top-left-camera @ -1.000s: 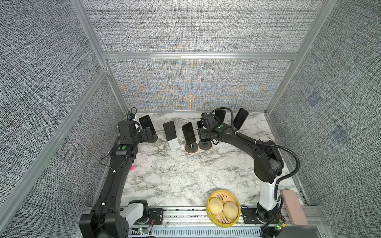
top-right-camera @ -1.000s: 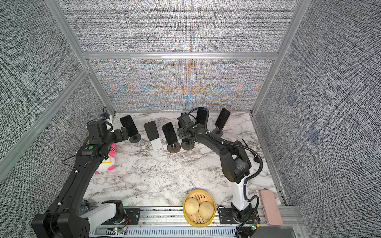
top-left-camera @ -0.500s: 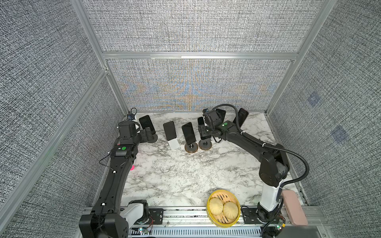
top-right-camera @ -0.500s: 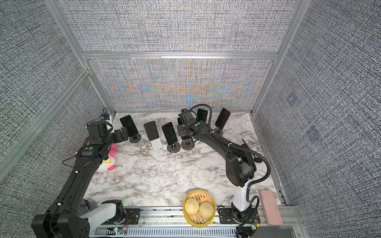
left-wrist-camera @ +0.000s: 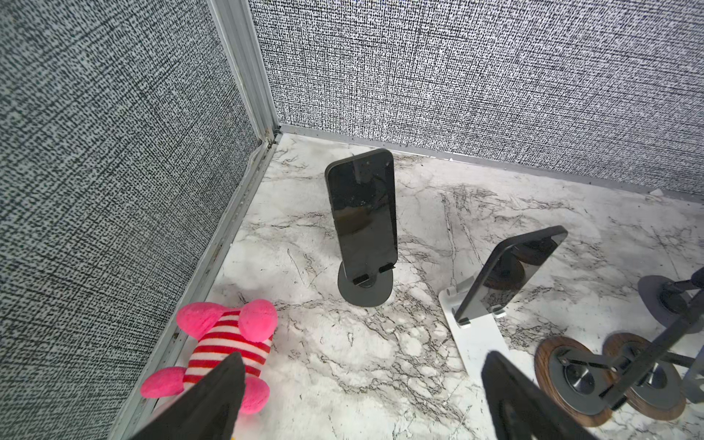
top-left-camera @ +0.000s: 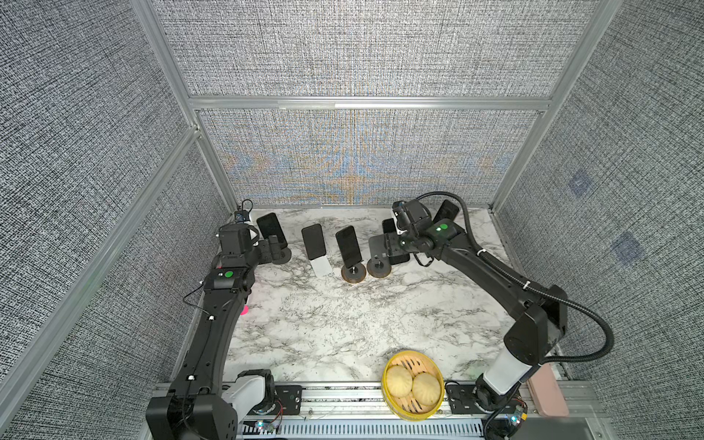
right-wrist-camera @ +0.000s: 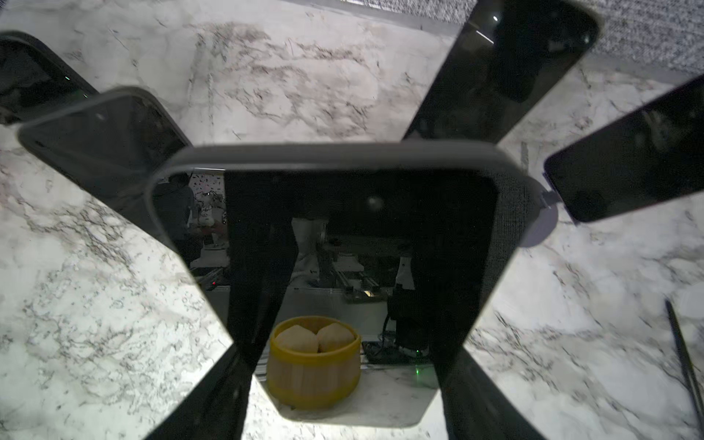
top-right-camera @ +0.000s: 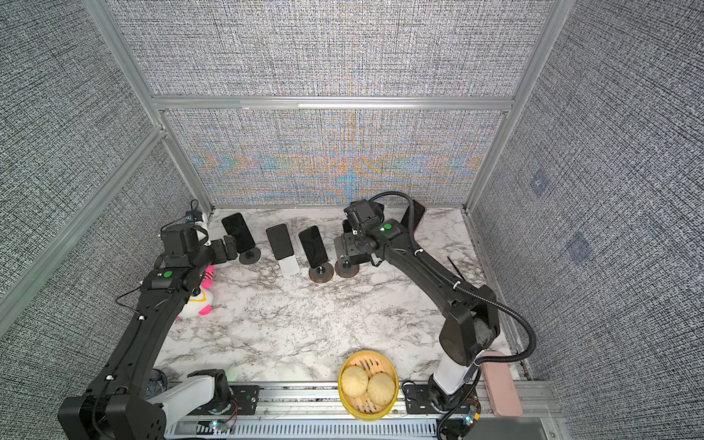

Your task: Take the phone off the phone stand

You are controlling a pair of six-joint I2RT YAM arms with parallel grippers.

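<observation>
— Pincers, from the left: how does the left gripper [left-wrist-camera: 364, 360] stand?
— Spread wide, holding nothing, over the marble table [top-left-camera: 343, 324]. A pink striped plush toy [left-wrist-camera: 228, 343] lies beside it, and it faces a dark handset [left-wrist-camera: 362, 213] propped on a black round stand [left-wrist-camera: 365, 293].
— And the right gripper [top-left-camera: 394, 249]?
— It clasps the phone [right-wrist-camera: 354, 228] by its long edges, jaws apart to its width. In both top views the phone hangs tilted to the right of the wood-based phone stand [top-left-camera: 379, 268], well clear of the cradle.
— Farther right?
— A further handset [top-left-camera: 446, 212] leans behind that arm.
</observation>
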